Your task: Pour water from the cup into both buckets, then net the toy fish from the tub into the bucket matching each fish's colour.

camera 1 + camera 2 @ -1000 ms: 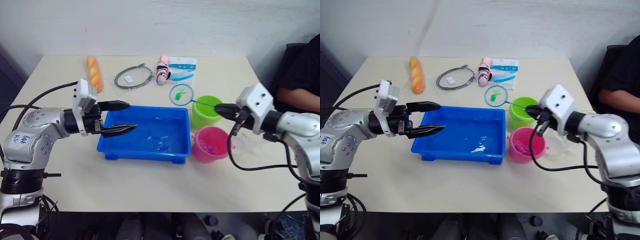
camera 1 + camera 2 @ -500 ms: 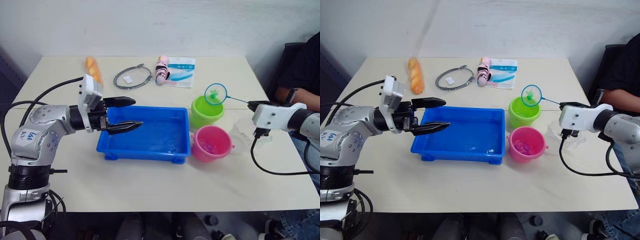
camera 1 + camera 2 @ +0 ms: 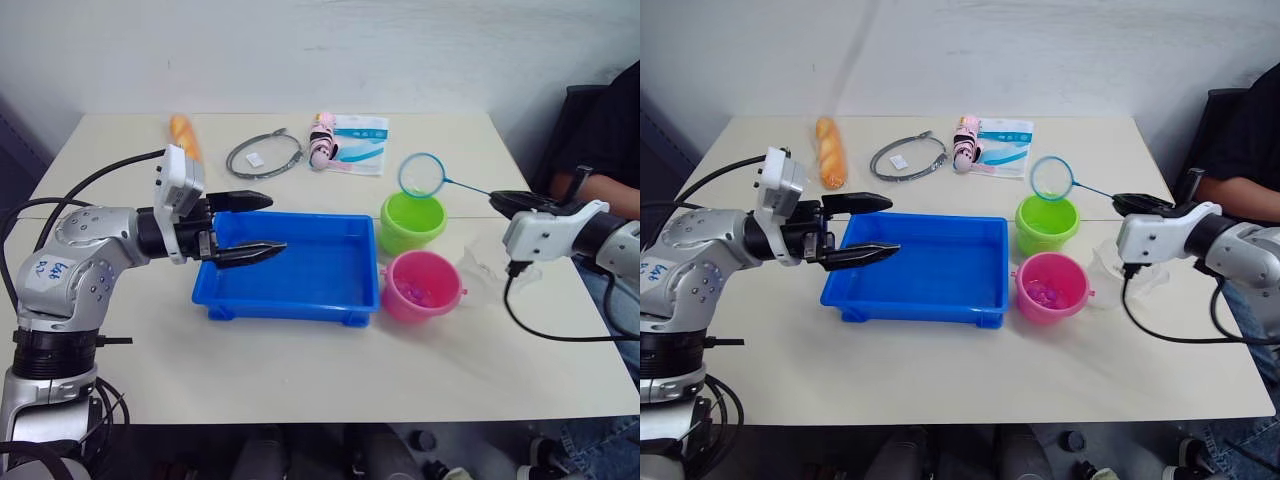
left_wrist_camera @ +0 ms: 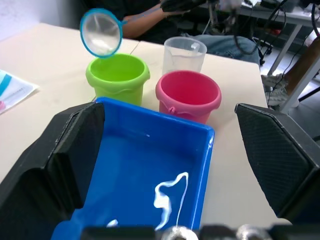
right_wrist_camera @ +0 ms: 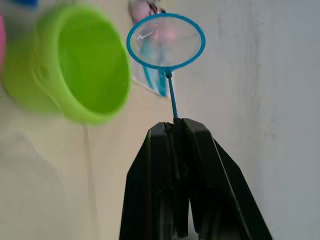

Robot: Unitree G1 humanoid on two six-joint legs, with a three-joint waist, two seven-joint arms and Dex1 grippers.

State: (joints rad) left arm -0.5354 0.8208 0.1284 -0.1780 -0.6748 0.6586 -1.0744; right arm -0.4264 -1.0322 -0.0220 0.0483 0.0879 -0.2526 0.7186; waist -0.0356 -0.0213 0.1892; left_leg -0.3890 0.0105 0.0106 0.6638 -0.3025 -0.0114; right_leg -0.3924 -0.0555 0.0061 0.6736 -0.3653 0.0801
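The blue tub [image 3: 285,305] sits mid-table, and no toy fish show in it. My left gripper [image 3: 277,222] hovers open over its left end. To the tub's right stand the buckets, the lime green one [image 3: 412,225] behind the pink one [image 3: 424,290]. Pale pink shapes lie in the pink bucket; I cannot tell if they are fish. My right gripper [image 3: 497,199] is shut on the thin handle of the net [image 3: 421,175]. The net's blue hoop hangs empty above the green bucket's far rim. The clear cup [image 3: 485,262] stands right of the buckets, below my right gripper.
Along the far side of the table lie an orange bread loaf [image 3: 183,135], a grey cable loop [image 3: 265,153], a pink toy [image 3: 322,138] and a white-and-blue packet [image 3: 360,130]. A person [image 3: 600,130] sits at the right edge.
The net held a green fish over the green bucket half a second ago; now it is empty and sits slightly further left and back. The left gripper has barely moved.
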